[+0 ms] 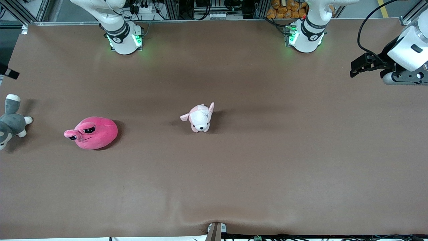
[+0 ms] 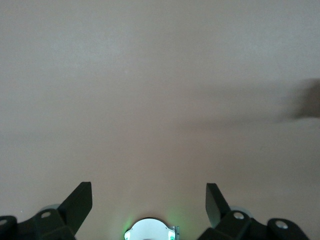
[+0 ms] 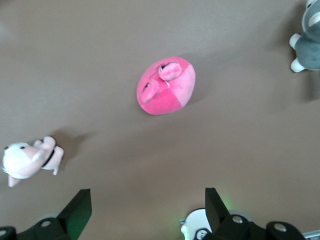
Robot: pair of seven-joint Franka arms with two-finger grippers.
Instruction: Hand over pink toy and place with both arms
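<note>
The pink toy (image 1: 91,133), a round hot-pink plush with droopy dark eyes, lies on the brown table toward the right arm's end; nothing touches it. From high up, the right wrist view looks down on the pink toy (image 3: 166,86). There my right gripper (image 3: 148,202) is open and empty, and only its tip is in the front view. My left gripper (image 1: 354,68) hangs open over the table's edge at the left arm's end. In its own view the left gripper (image 2: 149,200) is open over bare table.
A small pale pink-and-white plush dog (image 1: 200,117) stands mid-table, seen also as the dog (image 3: 27,159). A grey-and-white plush (image 1: 11,122) lies at the table's edge at the right arm's end. Both arm bases (image 1: 123,36) (image 1: 306,35) stand along the table's back edge.
</note>
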